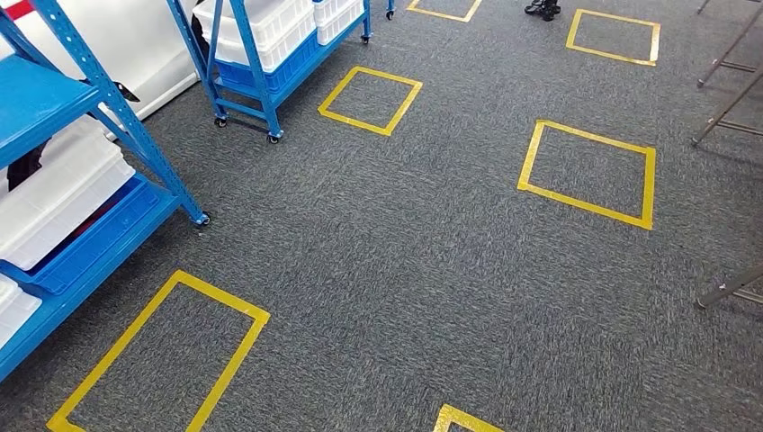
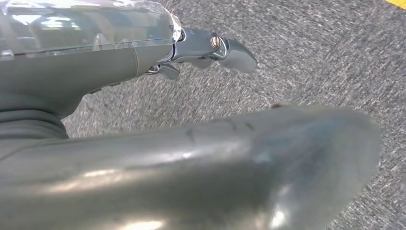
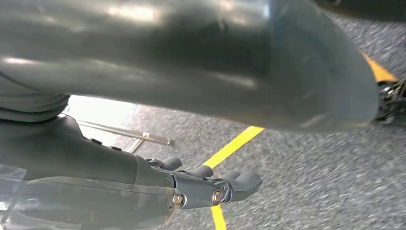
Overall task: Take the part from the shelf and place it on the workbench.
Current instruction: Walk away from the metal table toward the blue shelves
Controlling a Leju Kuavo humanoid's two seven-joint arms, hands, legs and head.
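Both my left hand [image 2: 206, 50] and right hand [image 3: 210, 187] hang empty with fingers loosely extended over carpet; part presumably inside the white bins [image 1: 63, 193] on the blue shelf [image 1: 135, 135], unseen, so weight and grip point unknown.

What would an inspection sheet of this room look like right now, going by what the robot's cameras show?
Surface: grey speckled carpet marked with yellow tape squares; no workbench seen.
Job's things: blue metal wheeled shelf on the left holding white plastic crates; second blue shelf behind it; the part itself cannot be told.
Clutter: nothing seen.
Hands: left hand and right hand hang over the carpet, fingers apart, holding nothing.
Cables: nothing seen.
Surroundings: grey metal frame legs at right; dark shoes at the far edge.
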